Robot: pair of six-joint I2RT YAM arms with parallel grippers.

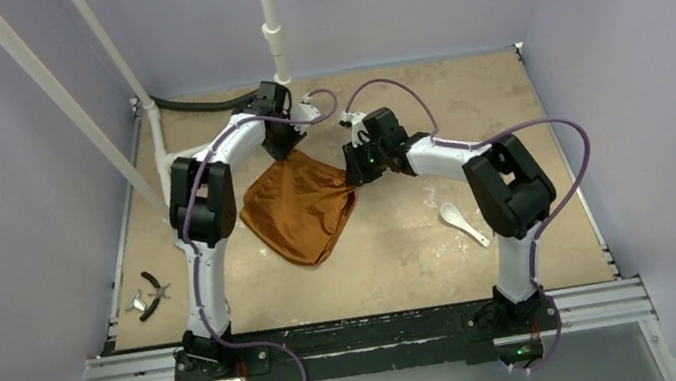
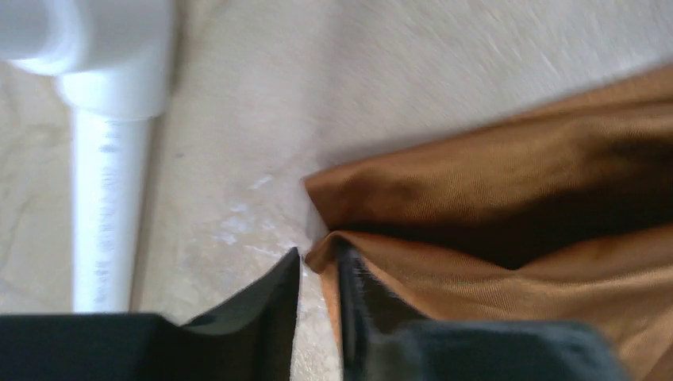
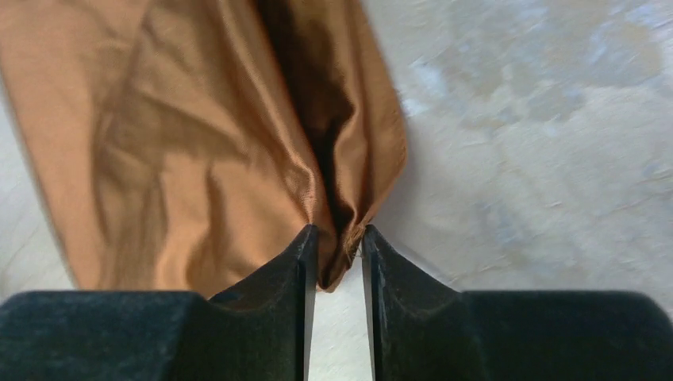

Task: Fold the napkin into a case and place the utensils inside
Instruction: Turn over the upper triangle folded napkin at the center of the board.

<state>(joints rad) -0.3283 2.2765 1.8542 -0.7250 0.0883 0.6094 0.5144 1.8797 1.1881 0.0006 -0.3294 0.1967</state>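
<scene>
Napkin (image 1: 301, 206), far corner just beside left gripper (image 2: 317, 252), right corner inside right gripper (image 3: 340, 232) (both jaws narrowly parted; right's hold uncertain).

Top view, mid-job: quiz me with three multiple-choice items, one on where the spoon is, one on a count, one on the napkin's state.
1. Where is the white spoon relative to the napkin?
A) inside it
B) on the bare table to its right
C) on top of it

2. How many grippers have a napkin corner at their fingertips?
A) none
B) one
C) two

3. What shape is the napkin in?
A) long narrow flat pouch
B) wide creased sheet, bunched at two corners
C) tight ball

Key:
1 B: the spoon lies alone on the table, apart from the cloth.
2 C: each wrist view shows a corner at the tips, at the left gripper and the right gripper.
3 B: the cloth spreads broad on the table, with folds running to both corners.
</scene>
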